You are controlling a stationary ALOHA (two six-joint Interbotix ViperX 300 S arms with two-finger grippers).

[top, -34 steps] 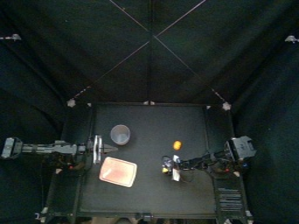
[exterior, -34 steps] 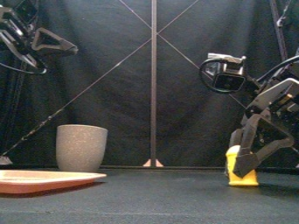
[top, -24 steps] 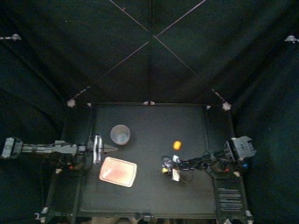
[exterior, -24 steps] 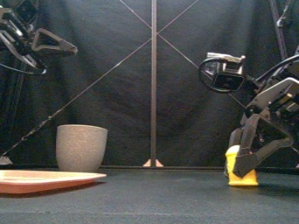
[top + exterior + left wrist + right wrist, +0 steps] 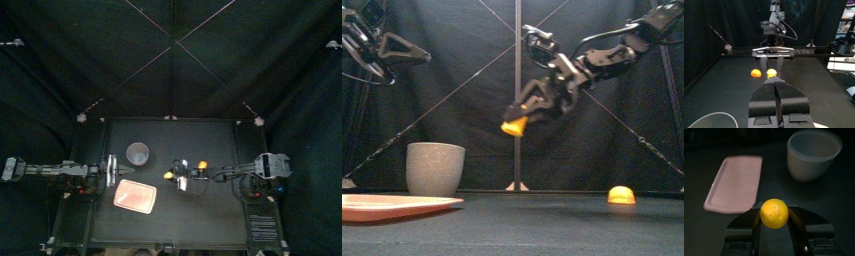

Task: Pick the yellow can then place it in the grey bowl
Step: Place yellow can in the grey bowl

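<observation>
right end effector (image 5: 521,113) clamped on yellow can (image 5: 513,127) mid-frame; centre it over grey bowl (image 5: 436,168), lower left, before release. left end effector (image 5: 777,85) together.

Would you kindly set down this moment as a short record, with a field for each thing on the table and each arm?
yellow can: clamped in the right gripper, in the air above the table
grey bowl: upright on the table's left side, nothing inside
pink tray: flat and bare, in front of the bowl
orange toy: on the table, right side, untouched
left gripper: shut, at rest at the left edge
</observation>
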